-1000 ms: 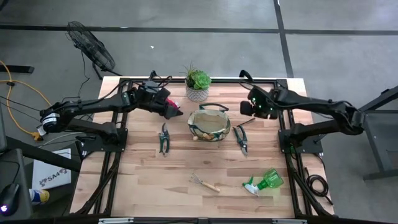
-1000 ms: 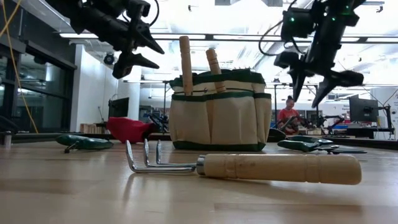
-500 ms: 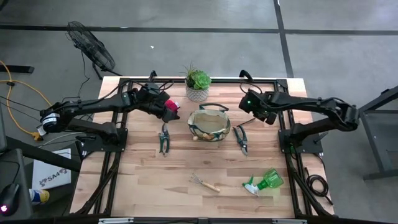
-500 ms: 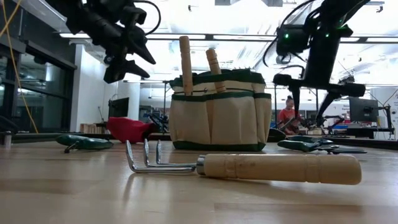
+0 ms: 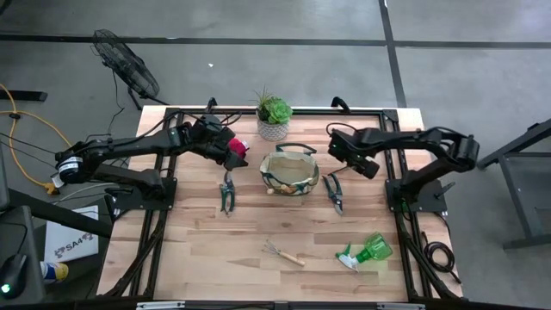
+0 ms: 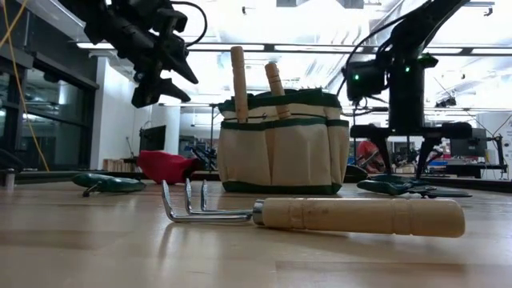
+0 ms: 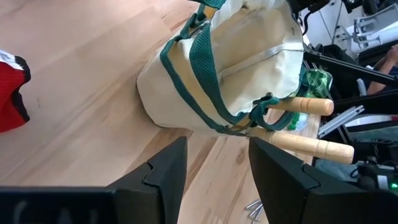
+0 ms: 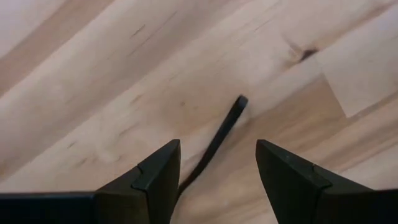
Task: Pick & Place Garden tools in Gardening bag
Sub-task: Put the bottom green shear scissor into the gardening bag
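Since the earlier frames the right gripper [image 5: 372, 170] has been turned and lowered; it is now held just above the right pruning shears [image 5: 333, 191], to the right of the gardening bag [image 5: 289, 171]. Its jaws are spread, and nothing is held between them; in the right wrist view a dark handle tip [image 8: 219, 140] is seen on the wood between the fingers [image 8: 155, 174]. The left gripper [image 5: 237, 148] is kept where it was, in the air over the red glove [image 5: 240, 155], left of the bag, with jaws also spread and empty. Two wooden trowel handles [image 6: 238, 82] are seen standing out of the bag. The second pruning shears [image 5: 226, 191] are lying left of the bag. The hand rake [image 5: 283, 252] is placed near the front edge, and the green spray bottle [image 5: 368, 251] is lying to the right of it. The succulent in a white pot [image 5: 274, 118] is standing behind the bag
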